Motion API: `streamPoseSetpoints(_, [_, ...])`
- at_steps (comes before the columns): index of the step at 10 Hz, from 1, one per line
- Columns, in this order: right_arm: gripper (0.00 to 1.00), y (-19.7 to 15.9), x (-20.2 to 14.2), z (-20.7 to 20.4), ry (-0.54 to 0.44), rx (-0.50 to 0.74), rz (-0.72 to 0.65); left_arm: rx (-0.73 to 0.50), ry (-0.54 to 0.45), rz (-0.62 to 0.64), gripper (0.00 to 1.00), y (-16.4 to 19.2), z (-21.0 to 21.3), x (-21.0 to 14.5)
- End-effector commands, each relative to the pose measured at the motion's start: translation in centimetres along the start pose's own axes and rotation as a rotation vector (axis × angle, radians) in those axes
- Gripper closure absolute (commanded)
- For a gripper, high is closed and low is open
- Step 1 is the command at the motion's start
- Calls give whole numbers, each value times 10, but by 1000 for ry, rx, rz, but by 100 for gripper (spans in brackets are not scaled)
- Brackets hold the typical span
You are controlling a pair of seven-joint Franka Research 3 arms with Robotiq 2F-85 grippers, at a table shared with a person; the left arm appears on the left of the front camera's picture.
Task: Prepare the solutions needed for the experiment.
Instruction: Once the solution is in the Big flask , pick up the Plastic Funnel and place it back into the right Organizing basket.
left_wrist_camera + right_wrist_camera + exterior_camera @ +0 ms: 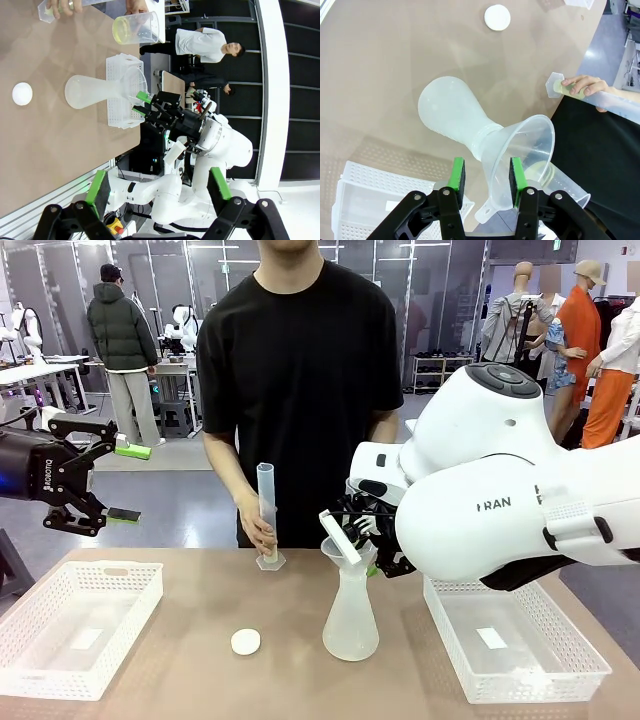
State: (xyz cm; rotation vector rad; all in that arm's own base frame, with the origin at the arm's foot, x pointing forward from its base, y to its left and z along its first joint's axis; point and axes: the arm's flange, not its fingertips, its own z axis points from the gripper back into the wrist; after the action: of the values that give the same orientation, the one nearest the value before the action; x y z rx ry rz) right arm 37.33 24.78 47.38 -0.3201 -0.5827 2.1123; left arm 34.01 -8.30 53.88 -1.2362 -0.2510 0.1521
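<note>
Your front camera sits between the arms on the robot's side, a little above the table (190, 585), and faces across it to the person (300, 360) at the far side, at middle distance. Your left wrist camera looks from the table's left side, rolled a quarter turn so the tabletop stands at picture left, past the left gripper (158, 186) to the right gripper (140, 103) well off. Your right wrist camera looks steeply down, very near the funnel (525, 155) between its own fingers. All three views share the flask (350, 620), that funnel and the white cap (245, 641).
</note>
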Motion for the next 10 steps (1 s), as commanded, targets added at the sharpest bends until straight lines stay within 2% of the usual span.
streamPoseSetpoints(1, [54,-1,-1,1,-2,-2,-1,-26,0,13,0,-2,-3,-1])
streamPoseSetpoints(2, [53,0,0,0,0,0,0,-26,0,13,0,-2,-3,-1])
streamPoseSetpoints(4, [53,1,1,22,83,-53,1,-26,0,13,0,-2,-3,-1])
streamPoseSetpoints(6, [53,0,-2,35,83,-120,-18,-26,0,13,0,-2,-3,-1])
streamPoseSetpoints(8, [53,0,-3,68,96,-179,-63,-26,0,13,0,-2,-3,-1])
streamPoseSetpoints(10, [53,8,-30,113,173,-217,-152,-26,0,13,0,-2,-3,-1])
